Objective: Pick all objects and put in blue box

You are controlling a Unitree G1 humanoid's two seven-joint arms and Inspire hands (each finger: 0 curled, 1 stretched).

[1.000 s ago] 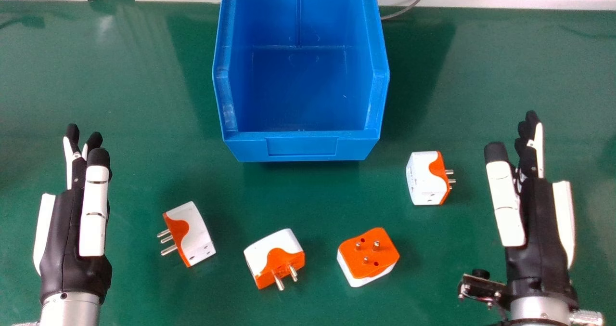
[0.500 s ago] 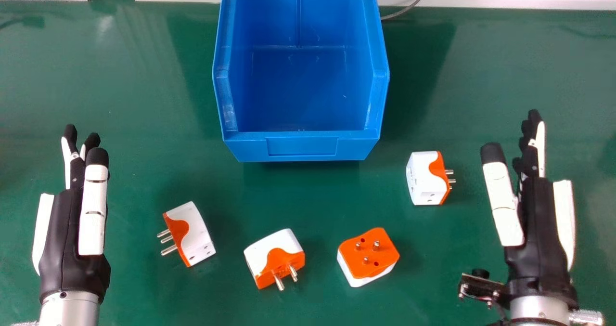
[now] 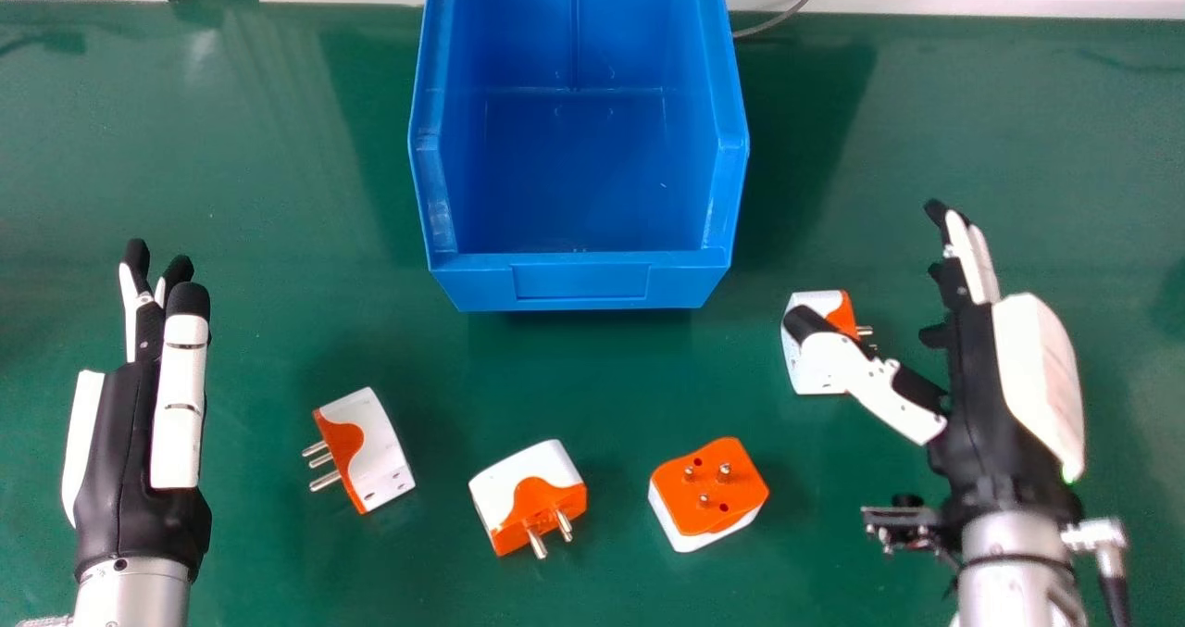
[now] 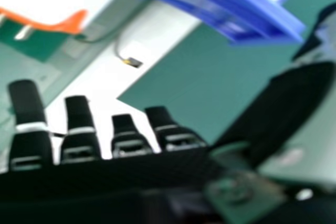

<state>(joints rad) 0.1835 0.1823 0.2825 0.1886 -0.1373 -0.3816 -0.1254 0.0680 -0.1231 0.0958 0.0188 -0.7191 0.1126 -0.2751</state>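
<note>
The blue box (image 3: 580, 282) stood at twelve o'clock, three plug adapters (image 3: 708, 495) lay from five round to eight, the open right hand (image 3: 986, 386) spread its thumb over a fourth towards three, and the left hand (image 3: 139, 442) was open past eight.

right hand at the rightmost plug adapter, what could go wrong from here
The right hand's thumb overlaps the rightmost plug adapter in the head view; I can't tell if they touch, but closing might nudge or tip it.

Its pins point toward the palm side, so the fingers could meet them and get an uneven grip.

The blue box has a raised front wall, so a low carry might catch there.
</note>
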